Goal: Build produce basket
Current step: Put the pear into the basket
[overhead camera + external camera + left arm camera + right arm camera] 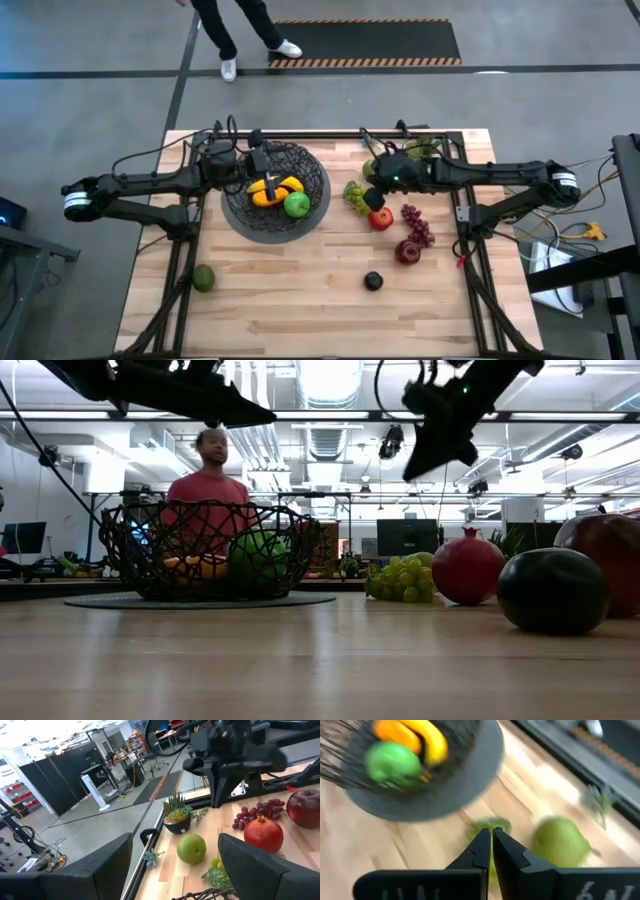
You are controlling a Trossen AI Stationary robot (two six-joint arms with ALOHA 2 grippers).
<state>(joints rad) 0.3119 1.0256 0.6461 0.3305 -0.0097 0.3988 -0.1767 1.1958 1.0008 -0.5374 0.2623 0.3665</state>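
1. Black wire basket (275, 195) sits toward the table's (300, 310) far left; you already have a banana (280, 184), an orange piece (262, 197) and a green apple (297, 205) in it.
2. Your left gripper (258, 160) hangs over the basket with its fingers spread and nothing between them.
3. Your right gripper (491, 839) is pressed together and holds nothing; it hovers above the table right of the basket.
4. What your next move likely turns on: the loose produce lies on the right arm's side. The pear (561, 840) and green grapes (356, 195) are close under that gripper, the pomegranate (380, 219) just nearer the front edge, with dark grapes (418, 224) and a red apple (407, 251) to its right.
5. You would need to open the right gripper before dropping onto any of these.
6. An avocado (203, 278) by the front left corner suits the left arm; the black fruit (373, 281) sits near the front, between the arms.
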